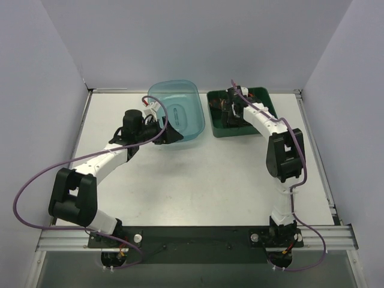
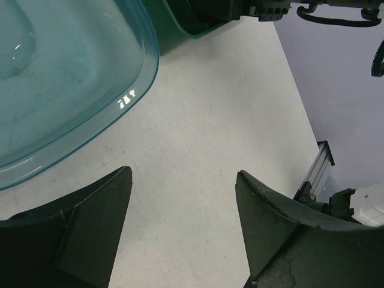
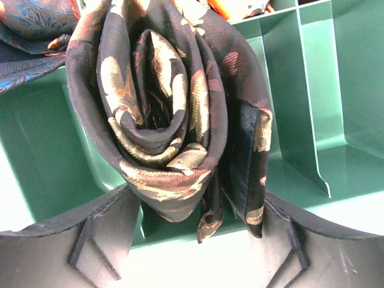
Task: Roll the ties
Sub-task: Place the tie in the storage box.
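A rolled black tie (image 3: 162, 114) with gold-tan floral pattern sits between the fingers of my right gripper (image 3: 198, 198), its loose end hanging at the right finger. The gripper holds it over a compartment of the green divided tray (image 3: 312, 90). In the top view the right gripper (image 1: 231, 109) is inside the green tray (image 1: 264, 96) at the back right. Another patterned tie (image 3: 33, 24), blue and red, lies in the tray's upper left. My left gripper (image 2: 183, 174) is open and empty over bare table, beside the teal bin (image 2: 72, 78); the top view shows the gripper (image 1: 174, 135) at the bin's near left edge.
The translucent teal bin (image 1: 180, 99) stands at the back centre, just left of the green tray. A corner of the green tray (image 2: 180, 18) shows in the left wrist view. Purple cables run along both arms. Walls enclose the table on three sides.
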Robot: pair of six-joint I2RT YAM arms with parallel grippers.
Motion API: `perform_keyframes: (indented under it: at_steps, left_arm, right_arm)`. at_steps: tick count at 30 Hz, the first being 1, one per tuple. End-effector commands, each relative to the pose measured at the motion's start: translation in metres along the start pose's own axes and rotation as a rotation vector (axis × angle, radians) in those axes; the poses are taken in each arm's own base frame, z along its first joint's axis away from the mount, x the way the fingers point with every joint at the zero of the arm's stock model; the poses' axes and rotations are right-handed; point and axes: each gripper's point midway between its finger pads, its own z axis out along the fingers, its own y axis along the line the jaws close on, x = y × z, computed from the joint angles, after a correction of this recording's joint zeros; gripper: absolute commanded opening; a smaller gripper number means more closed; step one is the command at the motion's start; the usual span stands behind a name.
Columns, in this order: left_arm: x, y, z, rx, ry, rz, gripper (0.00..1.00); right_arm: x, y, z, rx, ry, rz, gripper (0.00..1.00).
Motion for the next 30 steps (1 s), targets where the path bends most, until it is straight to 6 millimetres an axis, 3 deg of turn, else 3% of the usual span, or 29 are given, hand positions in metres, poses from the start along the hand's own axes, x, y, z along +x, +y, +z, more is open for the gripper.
perform_keyframes:
  at_steps: [1, 9, 14, 20, 24, 30]
  left_arm:
    - [-0.023, -0.012, 0.003, 0.042, -0.038, 0.051, 0.79]
    - [-0.025, -0.01, 0.006, 0.037, -0.032, 0.054, 0.79]
    - [-0.024, -0.007, 0.008, 0.031, -0.027, 0.051, 0.79]
    - [-0.023, -0.004, 0.01, 0.026, -0.023, 0.048, 0.79]
    - [-0.021, -0.001, 0.012, 0.018, -0.019, 0.044, 0.79]
    - [-0.013, 0.008, 0.017, 0.001, -0.001, 0.035, 0.79]
  right_arm:
    - [0.019, -0.013, -0.02, 0.016, 0.072, -0.021, 0.7]
    - [0.015, -0.01, -0.038, -0.029, 0.059, -0.01, 0.77]
    - [-0.01, -0.008, -0.067, -0.073, -0.015, 0.01, 0.82]
    - [-0.027, -0.01, -0.085, -0.087, -0.051, 0.011, 0.84]
    - [-0.048, -0.013, -0.096, -0.076, -0.11, 0.012, 0.84]
    - [-0.075, -0.015, -0.08, -0.047, -0.141, 0.001, 0.84]
